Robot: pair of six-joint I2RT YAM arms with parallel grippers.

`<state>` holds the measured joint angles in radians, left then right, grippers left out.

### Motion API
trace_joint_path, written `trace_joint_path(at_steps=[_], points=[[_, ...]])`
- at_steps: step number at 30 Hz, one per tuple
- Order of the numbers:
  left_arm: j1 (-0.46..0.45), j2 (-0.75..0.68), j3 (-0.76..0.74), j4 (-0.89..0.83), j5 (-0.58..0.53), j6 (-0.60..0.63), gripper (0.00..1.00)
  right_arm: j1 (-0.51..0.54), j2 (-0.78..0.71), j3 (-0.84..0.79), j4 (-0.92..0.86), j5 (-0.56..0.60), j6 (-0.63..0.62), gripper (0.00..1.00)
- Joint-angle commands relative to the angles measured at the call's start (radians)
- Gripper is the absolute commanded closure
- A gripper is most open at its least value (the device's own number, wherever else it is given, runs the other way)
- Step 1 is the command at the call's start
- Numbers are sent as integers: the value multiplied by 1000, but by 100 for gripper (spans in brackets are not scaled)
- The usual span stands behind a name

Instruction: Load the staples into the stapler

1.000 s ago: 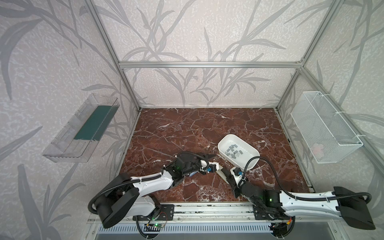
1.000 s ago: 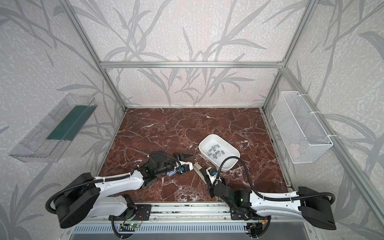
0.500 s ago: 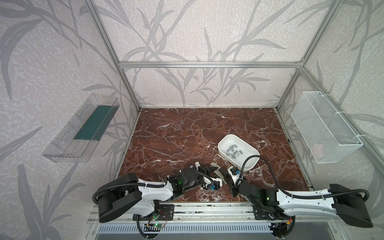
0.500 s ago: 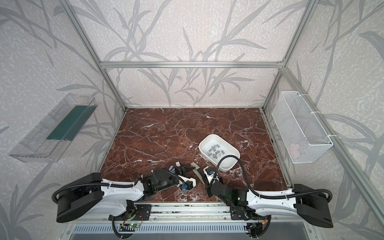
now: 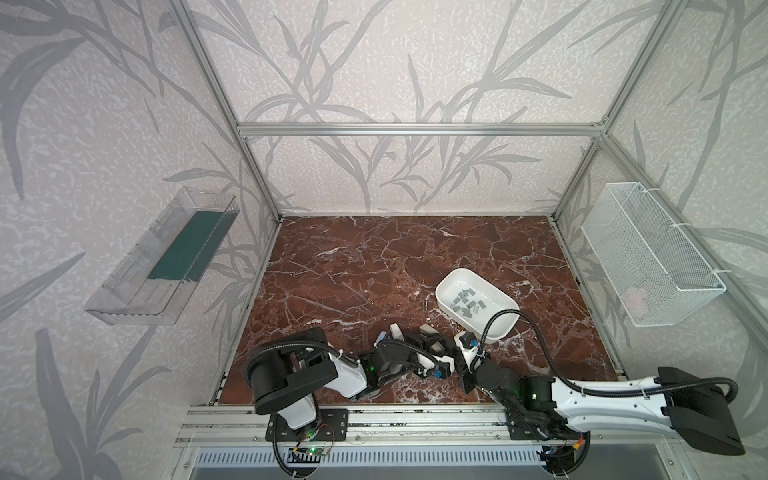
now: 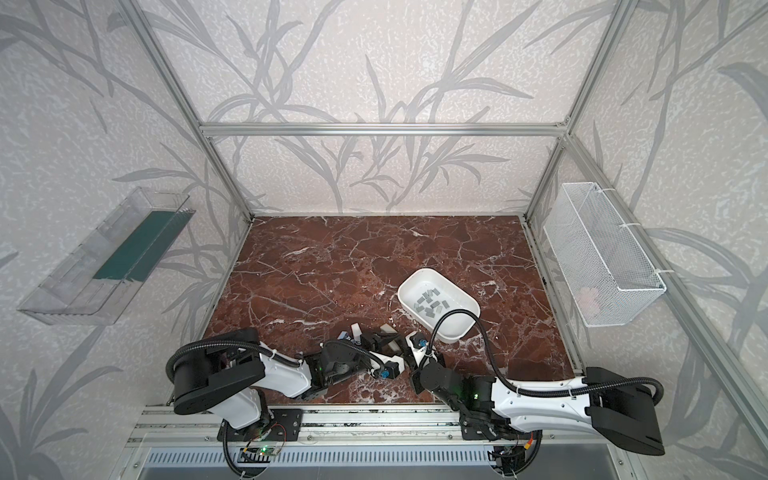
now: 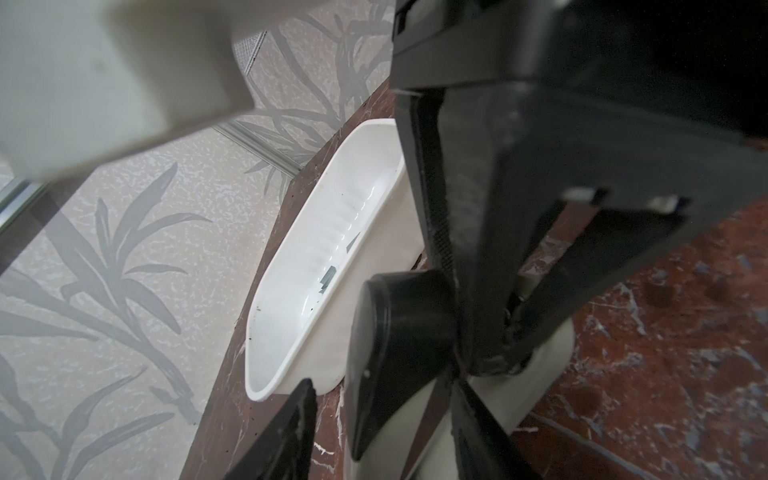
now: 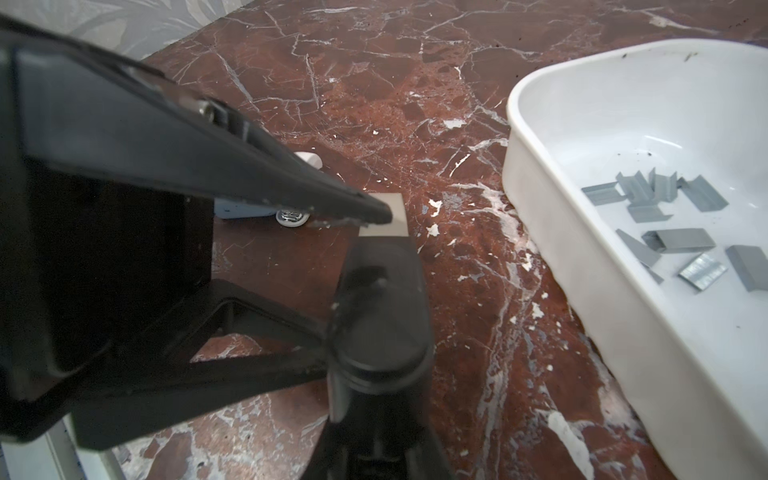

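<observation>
Lying nr rt hand (image 8: 384,235): staples (image 8: 681,240)

Tray (image 8: 536,187) is glossy white plastic, staples (image 8: 681,240) dull grey metal, tabletop (image 8: 374,83) looks like polished reddish marble.

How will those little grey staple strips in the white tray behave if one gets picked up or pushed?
Probably stiff: the staples look like folded metal channels. Likely light and apt to skid, lying loose on the glossy floor of the white tray. Overlapping ones may shift together when one is pushed.
</observation>
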<state>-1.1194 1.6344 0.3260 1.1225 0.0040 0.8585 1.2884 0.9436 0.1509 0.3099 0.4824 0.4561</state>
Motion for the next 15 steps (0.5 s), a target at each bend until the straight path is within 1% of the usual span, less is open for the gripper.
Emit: trace_joint_path(at_steps=[1,5,10,15], points=[[-5,-4,44,84,-3,3,51,7,14,43,69,-24,-3,100],[-5,-45,44,51,32,-17,56,8,28,39,77,-25,2,100],[-6,-94,84,-83,48,-37,61,7,34,40,88,-46,-3,100],[9,-112,90,-42,31,-79,60,11,47,40,109,-81,-9,100]])
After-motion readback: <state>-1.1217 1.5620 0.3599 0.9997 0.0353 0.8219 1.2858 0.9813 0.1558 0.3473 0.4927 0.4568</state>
